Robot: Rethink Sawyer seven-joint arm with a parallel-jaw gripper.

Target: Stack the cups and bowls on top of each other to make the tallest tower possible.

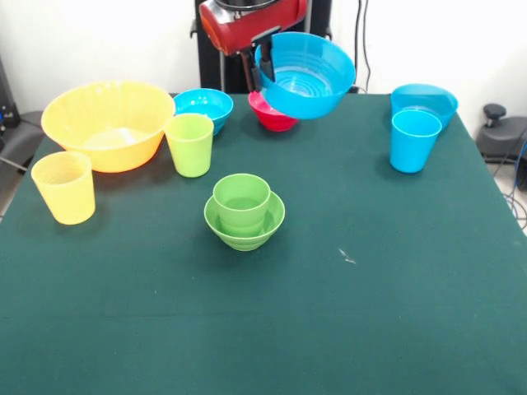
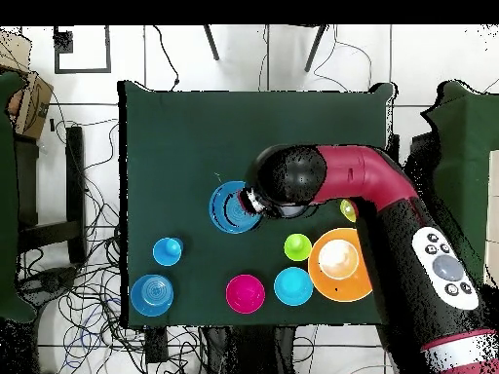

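In the front view, at the near left of the green surface (image 1: 395, 313), a pale yellow cup (image 1: 64, 187) stands upright, and just behind it sits the very large yellow-orange bowl (image 1: 109, 123). To the right of that bowl a yellow-green cup (image 1: 190, 144) stands upright, close in front of a small blue bowl (image 1: 203, 108) at the far edge. Nearer the middle of the surface is the tower (image 1: 244, 211): a small green bowl with a green cup seated upright inside it, apart from everything else. Behind it, at the far edge, a small red bowl (image 1: 272, 114) shows partly, hidden above by the lifted piece. The pincer (image 1: 265, 64) is clamped on the rim of the wide shallow blue bowl (image 1: 306, 76), a dark finger pressed against the rim's left side; the bowl hangs clear of the surface, tilted so its ribbed inside faces the camera. The red arm (image 1: 247, 20) comes down from the top edge just left of that bowl. In the overhead view the arm (image 2: 361, 175) reaches in from the lower right, bends at a dark joint and ends at the blue bowl (image 2: 234, 206) over the middle of the surface. At the far right, a sky blue cup (image 1: 414, 141) stands upright, just in front of another blue piece (image 1: 425, 100) at the corner.
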